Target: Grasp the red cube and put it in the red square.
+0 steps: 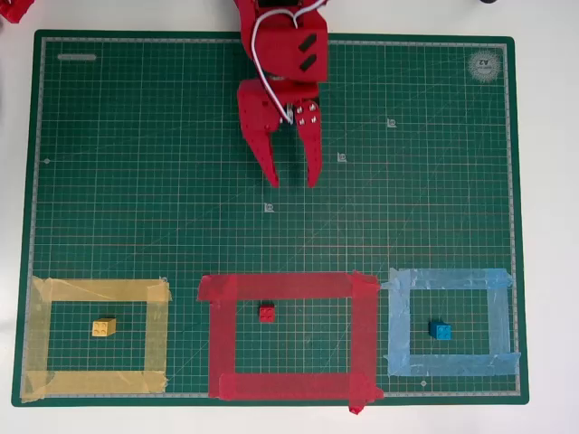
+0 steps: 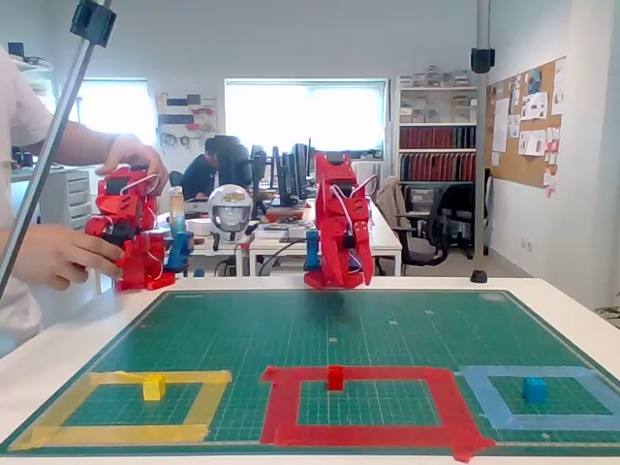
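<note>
The red cube (image 1: 267, 313) sits inside the red square (image 1: 288, 386), near the upper left corner in the overhead view, on the green mat (image 1: 136, 181); the gripper (image 1: 293, 183) is well apart from it, over the bare mat, with jaws spread and holding nothing.

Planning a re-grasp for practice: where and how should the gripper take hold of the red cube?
Grip the red cube across two opposite flat side faces, coming straight down from above. It sits flat and stud-side up inside the red square, just below the top strip, sides apparently free. The gripper is open.
</note>
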`<state>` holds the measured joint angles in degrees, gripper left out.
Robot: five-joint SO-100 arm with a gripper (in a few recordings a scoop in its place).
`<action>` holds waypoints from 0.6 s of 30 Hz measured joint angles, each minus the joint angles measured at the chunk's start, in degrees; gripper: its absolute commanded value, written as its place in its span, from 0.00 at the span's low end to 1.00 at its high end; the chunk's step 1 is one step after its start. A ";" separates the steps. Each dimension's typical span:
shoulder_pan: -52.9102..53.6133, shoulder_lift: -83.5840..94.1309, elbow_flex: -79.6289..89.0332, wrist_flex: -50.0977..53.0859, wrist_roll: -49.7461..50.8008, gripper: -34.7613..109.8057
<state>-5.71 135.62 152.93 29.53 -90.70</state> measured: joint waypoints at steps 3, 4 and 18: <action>0.00 10.55 3.34 11.34 0.79 0.36; 0.00 13.45 4.31 14.15 0.88 0.36; 4.66 39.81 16.44 39.55 1.14 0.36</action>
<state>-1.05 175.43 169.37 69.08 -89.56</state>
